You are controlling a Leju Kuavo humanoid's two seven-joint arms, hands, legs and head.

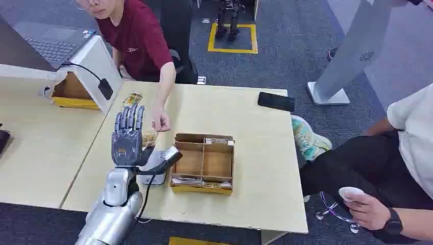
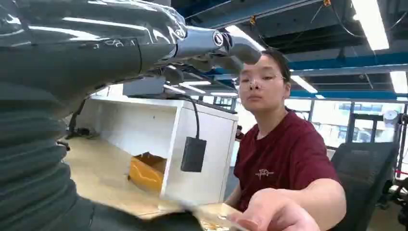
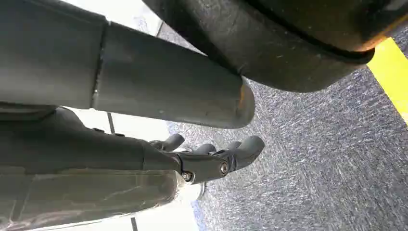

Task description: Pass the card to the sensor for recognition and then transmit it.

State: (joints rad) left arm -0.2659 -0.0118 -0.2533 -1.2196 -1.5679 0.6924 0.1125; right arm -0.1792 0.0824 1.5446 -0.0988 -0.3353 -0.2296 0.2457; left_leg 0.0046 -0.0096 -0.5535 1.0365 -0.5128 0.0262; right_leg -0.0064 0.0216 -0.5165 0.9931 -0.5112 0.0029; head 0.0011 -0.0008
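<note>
Head view: the left hand (image 1: 127, 139) stands upright over the worktop (image 1: 255, 153), fingers (image 1: 131, 116) extended, the card (image 1: 149, 138) at their thumb side, apparently pinched; a person's hand (image 1: 161, 122) meets it. Thin, stiff, light, likely slippery: best taken by its edge.

Table (image 1: 255, 153): divided box (image 1: 203, 163) at centre; sensor (image 1: 155, 166) just left of it; phone (image 1: 276, 101) at far right edge; cards (image 1: 133, 98) behind sensor.
</note>
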